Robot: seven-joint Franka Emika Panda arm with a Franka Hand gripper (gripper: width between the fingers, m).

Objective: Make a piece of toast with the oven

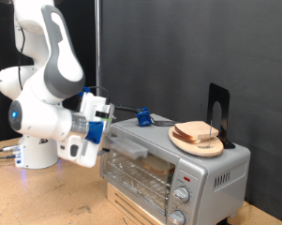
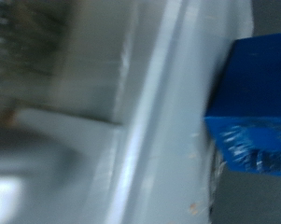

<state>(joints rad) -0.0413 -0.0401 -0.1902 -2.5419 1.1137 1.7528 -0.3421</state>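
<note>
White Franka arm folded low on the exterior view's left, elbow up, forearm angled down so the wrist sits at the top left edge of the toaster oven (image 1: 173, 169). Gripper (image 1: 111, 141) right against the oven's upper front edge near the door top; fingers spread wide. Oven door looks slightly ajar, wire rack visible behind the glass, two round knobs down its right side. Two stacked slices of toast (image 1: 196, 134) lie on a round wooden plate (image 1: 199, 146) on the oven roof, toward the exterior view's right, well apart from the gripper. Black bracket (image 1: 217, 111) stands just behind the plate. Small blue block (image 1: 143, 118) on the roof's back left. Wrist view: blurred grey metal edge of the oven (image 2: 149, 121) very close, blue block (image 2: 250, 103) beside it. No readable writing or labels anywhere.
</note>
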